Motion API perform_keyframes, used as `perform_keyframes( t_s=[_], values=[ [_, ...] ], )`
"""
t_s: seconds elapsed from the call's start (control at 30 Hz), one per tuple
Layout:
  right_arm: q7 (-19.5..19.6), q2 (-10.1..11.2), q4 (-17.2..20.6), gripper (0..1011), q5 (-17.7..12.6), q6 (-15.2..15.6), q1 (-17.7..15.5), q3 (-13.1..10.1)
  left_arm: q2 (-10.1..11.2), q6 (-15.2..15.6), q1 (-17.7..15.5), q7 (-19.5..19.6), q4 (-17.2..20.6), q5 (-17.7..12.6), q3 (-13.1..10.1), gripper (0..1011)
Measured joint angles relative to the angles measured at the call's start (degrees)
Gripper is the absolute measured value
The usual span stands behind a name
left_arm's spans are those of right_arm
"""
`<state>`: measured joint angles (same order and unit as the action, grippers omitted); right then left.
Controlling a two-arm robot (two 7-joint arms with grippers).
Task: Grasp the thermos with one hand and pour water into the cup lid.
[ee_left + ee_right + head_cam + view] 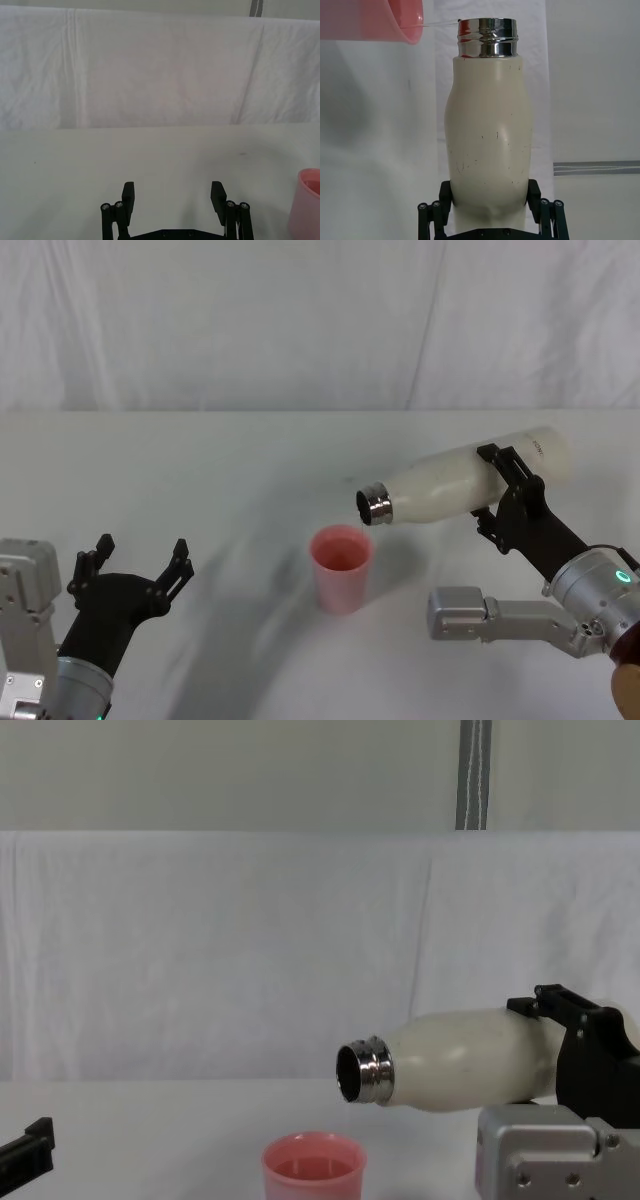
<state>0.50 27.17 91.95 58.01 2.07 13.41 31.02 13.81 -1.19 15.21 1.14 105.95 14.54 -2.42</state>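
I am holding the tall cream-white thermos [470, 483] nearly level in my clenched right gripper [506, 492], steel neck above the small salmon-pink cup lid; left gripper [135, 562] is resting released, near left.

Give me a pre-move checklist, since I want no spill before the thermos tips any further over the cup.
1. Right gripper clamped on the thermos: ok.
2. Thermos lid off, steel neck open: ok.
3. Neck above the cup: ok in the head view; the chest view puts the mouth slightly right of the cup, so cannot tell exactly.
4. Cup upright on the table: ok.
5. Left gripper open and apart from the cup: ok.
6. Water level in the thermos: cannot tell.
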Motion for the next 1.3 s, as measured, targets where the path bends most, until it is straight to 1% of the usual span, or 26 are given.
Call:
perform_keyframes(
  t_s=[0.7,1.3],
  values=[
    [0.06,0.23,0.12,940,0.83,0.14,0.08,0.40,0.00,0.00,0.00,0.00,0.00,0.00,0.00,1001],
    [0.12,0.28,0.43,940,0.77,0.22,-0.06,0.33,0.00,0.00,0.00,0.00,0.00,0.00,0.00,1001]
  ],
)
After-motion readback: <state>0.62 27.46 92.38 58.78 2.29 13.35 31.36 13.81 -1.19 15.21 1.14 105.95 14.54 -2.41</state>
